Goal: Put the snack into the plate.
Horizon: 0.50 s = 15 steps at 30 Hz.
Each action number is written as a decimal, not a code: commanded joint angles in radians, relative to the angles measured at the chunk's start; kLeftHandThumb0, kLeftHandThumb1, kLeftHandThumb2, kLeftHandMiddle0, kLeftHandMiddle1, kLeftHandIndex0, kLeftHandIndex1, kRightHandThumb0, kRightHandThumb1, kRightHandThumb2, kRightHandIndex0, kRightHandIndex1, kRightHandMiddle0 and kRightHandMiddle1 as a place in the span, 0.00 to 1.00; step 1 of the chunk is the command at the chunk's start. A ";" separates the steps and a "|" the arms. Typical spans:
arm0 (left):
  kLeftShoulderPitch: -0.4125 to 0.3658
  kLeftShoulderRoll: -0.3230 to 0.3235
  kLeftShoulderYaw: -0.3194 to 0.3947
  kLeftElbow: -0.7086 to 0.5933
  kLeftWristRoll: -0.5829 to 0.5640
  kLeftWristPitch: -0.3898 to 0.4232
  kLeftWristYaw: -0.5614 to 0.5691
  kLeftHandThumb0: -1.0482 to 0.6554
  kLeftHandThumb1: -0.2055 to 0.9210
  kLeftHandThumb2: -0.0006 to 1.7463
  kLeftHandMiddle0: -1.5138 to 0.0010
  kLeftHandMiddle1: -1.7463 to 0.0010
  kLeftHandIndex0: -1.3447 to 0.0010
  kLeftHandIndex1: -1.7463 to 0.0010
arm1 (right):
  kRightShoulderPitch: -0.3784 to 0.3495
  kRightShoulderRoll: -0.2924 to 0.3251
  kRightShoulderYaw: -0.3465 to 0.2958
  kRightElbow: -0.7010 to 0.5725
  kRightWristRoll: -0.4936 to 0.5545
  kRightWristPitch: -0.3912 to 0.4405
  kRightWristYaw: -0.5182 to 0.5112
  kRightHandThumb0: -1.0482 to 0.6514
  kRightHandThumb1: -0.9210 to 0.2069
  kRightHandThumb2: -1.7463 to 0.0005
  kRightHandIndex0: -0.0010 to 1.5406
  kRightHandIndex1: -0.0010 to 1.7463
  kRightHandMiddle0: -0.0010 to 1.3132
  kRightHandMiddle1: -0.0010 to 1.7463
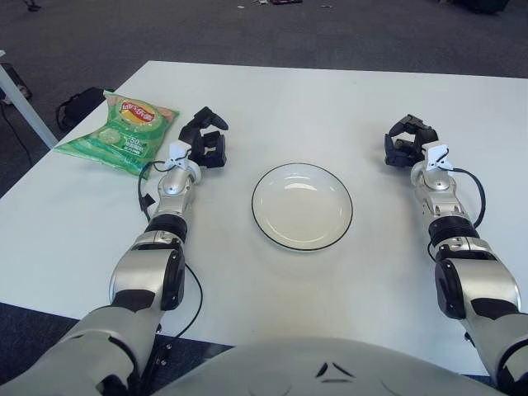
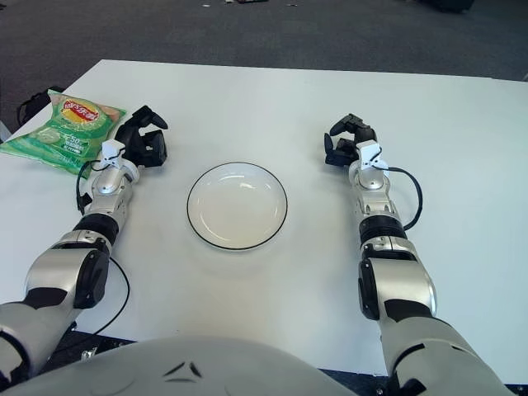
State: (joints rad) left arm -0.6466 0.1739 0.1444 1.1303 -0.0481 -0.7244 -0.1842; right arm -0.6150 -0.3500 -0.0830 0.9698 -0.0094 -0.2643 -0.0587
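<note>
- The white table (image 1: 330, 99) carries everything and fills most of both views; both forearms stretch forward over it.
- The white plate (image 1: 302, 206) with a thin dark rim lies flat on the table between the two hands, nearer the robot than either set of fingers. It holds nothing; its bowl is bare.
- The snack (image 1: 120, 132), a green bag of crisps with a red and yellow logo, lies flat at the table's left edge, just left of the left hand's fingers and a little beyond them. A strip of bare table shows between bag and fingers, so the two do not touch. The bag's long axis runs on a diagonal: the logo end points away from the robot and to the right, the other end points toward the robot and to the left, at the table edge. It is well apart from the plate, with the left hand between them.
- The left hand (image 1: 205, 142) shows just right of the snack. Its dark fingers (image 1: 210, 120) are loosely curled, one arched above the others, and they hold nothing.
- The right hand (image 1: 407, 142) shows to the right of the plate and a little beyond it, idle. Its fingers are curled in and hold nothing.
</note>
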 commanded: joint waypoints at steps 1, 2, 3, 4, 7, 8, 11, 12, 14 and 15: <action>0.107 -0.026 -0.021 0.048 0.034 -0.015 0.024 0.33 0.47 0.75 0.30 0.00 0.55 0.00 | 0.072 0.034 0.027 0.052 -0.025 0.086 0.023 0.34 0.52 0.26 0.72 1.00 0.46 1.00; 0.108 -0.024 -0.025 0.048 0.042 -0.014 0.038 0.34 0.48 0.74 0.30 0.00 0.55 0.00 | 0.074 0.035 0.026 0.050 -0.026 0.081 0.023 0.34 0.52 0.26 0.72 1.00 0.46 1.00; 0.109 -0.022 -0.027 0.048 0.049 -0.014 0.049 0.34 0.48 0.74 0.30 0.00 0.56 0.00 | 0.075 0.035 0.026 0.048 -0.028 0.078 0.022 0.34 0.52 0.26 0.72 1.00 0.46 1.00; 0.108 -0.020 -0.028 0.047 0.057 -0.012 0.069 0.34 0.49 0.73 0.29 0.00 0.56 0.00 | 0.076 0.035 0.026 0.047 -0.028 0.075 0.023 0.34 0.52 0.26 0.72 1.00 0.46 1.00; 0.107 -0.015 -0.029 0.048 0.072 -0.007 0.116 0.34 0.50 0.72 0.27 0.00 0.57 0.00 | 0.077 0.034 0.026 0.047 -0.030 0.075 0.027 0.34 0.53 0.26 0.73 1.00 0.46 1.00; 0.106 -0.013 -0.027 0.049 0.077 -0.008 0.135 0.34 0.51 0.72 0.27 0.00 0.57 0.00 | 0.077 0.034 0.027 0.048 -0.031 0.076 0.027 0.34 0.53 0.26 0.72 1.00 0.46 1.00; 0.104 -0.009 -0.025 0.052 0.087 -0.015 0.171 0.35 0.52 0.71 0.26 0.00 0.58 0.00 | 0.077 0.035 0.027 0.049 -0.033 0.077 0.026 0.34 0.53 0.26 0.72 1.00 0.46 1.00; 0.104 -0.009 -0.025 0.053 0.091 -0.022 0.188 0.35 0.52 0.70 0.26 0.00 0.59 0.00 | 0.076 0.035 0.027 0.050 -0.033 0.077 0.026 0.34 0.53 0.26 0.72 1.00 0.46 1.00; 0.105 -0.007 -0.025 0.054 0.099 -0.036 0.224 0.35 0.54 0.69 0.27 0.00 0.60 0.00 | 0.076 0.035 0.027 0.050 -0.032 0.079 0.026 0.34 0.53 0.26 0.72 1.00 0.46 1.00; 0.105 -0.005 -0.025 0.054 0.103 -0.042 0.240 0.35 0.55 0.69 0.27 0.00 0.60 0.00 | 0.076 0.036 0.026 0.050 -0.032 0.080 0.027 0.34 0.53 0.26 0.72 1.00 0.46 1.00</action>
State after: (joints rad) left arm -0.6468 0.1845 0.1276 1.1275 0.0243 -0.7345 0.0045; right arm -0.6150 -0.3487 -0.0817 0.9659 -0.0179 -0.2637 -0.0586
